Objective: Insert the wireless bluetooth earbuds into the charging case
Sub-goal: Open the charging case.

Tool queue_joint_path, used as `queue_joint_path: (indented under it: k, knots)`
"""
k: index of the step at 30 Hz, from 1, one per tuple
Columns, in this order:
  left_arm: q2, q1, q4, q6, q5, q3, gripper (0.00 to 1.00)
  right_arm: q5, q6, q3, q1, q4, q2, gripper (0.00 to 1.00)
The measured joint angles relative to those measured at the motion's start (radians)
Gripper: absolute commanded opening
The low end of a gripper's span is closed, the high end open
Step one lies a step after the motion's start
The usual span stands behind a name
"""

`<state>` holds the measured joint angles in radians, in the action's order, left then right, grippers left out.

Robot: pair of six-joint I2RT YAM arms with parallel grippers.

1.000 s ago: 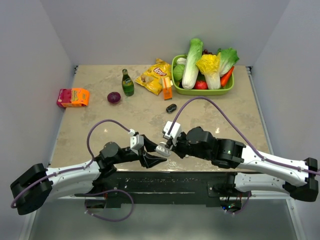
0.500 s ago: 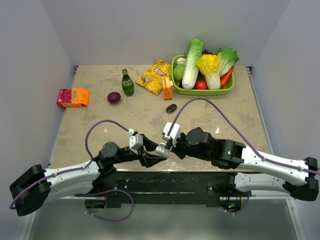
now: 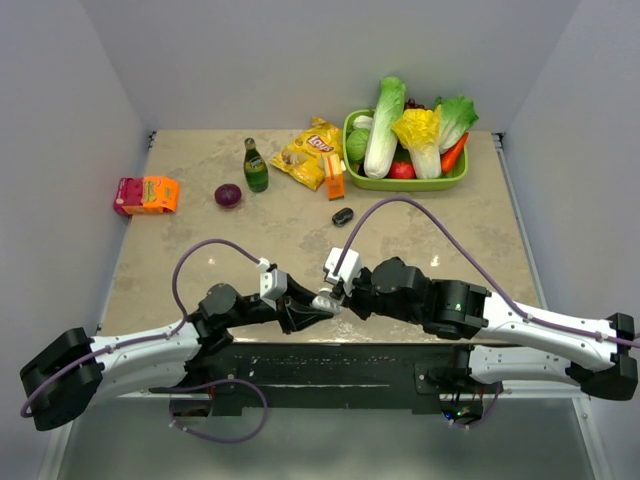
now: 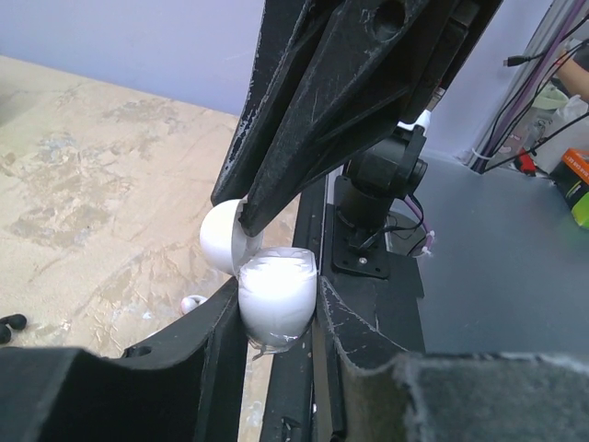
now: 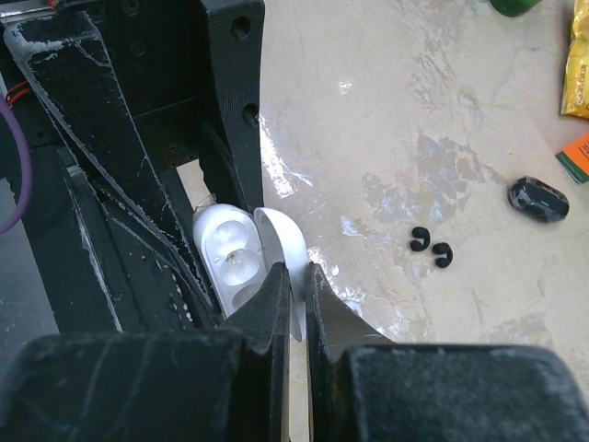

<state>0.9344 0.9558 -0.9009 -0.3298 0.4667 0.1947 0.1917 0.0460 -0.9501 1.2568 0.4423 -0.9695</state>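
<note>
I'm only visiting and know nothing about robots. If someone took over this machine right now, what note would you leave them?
Left gripper: shut on the white charging case body.
Right gripper: shut on its lid, holding it open.
Two black earbuds lie loose on the table near a black case.
Done: white case opened.
Left: seat the buds; the white case's wells are empty.
</note>
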Motion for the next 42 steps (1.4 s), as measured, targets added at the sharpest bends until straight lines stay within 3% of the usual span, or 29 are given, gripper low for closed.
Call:
queue_joint_path:
  k: [3,4,9,16,19,25,32,37,42]
  knots:
    - [0.002,0.000,-0.003,0.000,0.002,0.000,0.08,0.000,0.000,0.000,0.000,0.000,0.000,0.00]
    - [0.003,0.000,-0.003,0.000,0.002,0.000,0.00,0.000,0.000,0.000,0.000,0.000,0.000,0.00]
    - [0.010,0.000,-0.011,0.000,0.005,0.000,0.00,0.001,0.000,0.000,0.000,0.003,0.000,0.01]
    - [0.019,0.000,-0.040,0.000,0.010,-0.002,0.00,0.010,-0.026,0.000,0.000,-0.002,0.001,0.45]
    - [0.013,0.000,-0.061,0.000,0.008,-0.010,0.00,0.031,-0.051,0.000,0.000,-0.006,0.008,0.59]
    - [-0.046,0.000,-0.080,0.000,-0.030,-0.051,0.00,0.121,-0.103,0.003,0.000,-0.024,0.087,0.72]
    - [-0.188,0.000,-0.141,-0.001,-0.130,-0.143,0.00,0.336,-0.277,0.073,-0.081,-0.087,0.248,0.74]
    - [-0.271,0.000,-0.223,-0.019,-0.201,-0.146,0.00,0.332,-0.423,0.122,-0.244,-0.067,0.129,0.68]
    - [-0.293,0.000,-0.273,-0.030,-0.213,-0.146,0.00,0.282,-0.526,0.269,-0.289,-0.056,0.044,0.65]
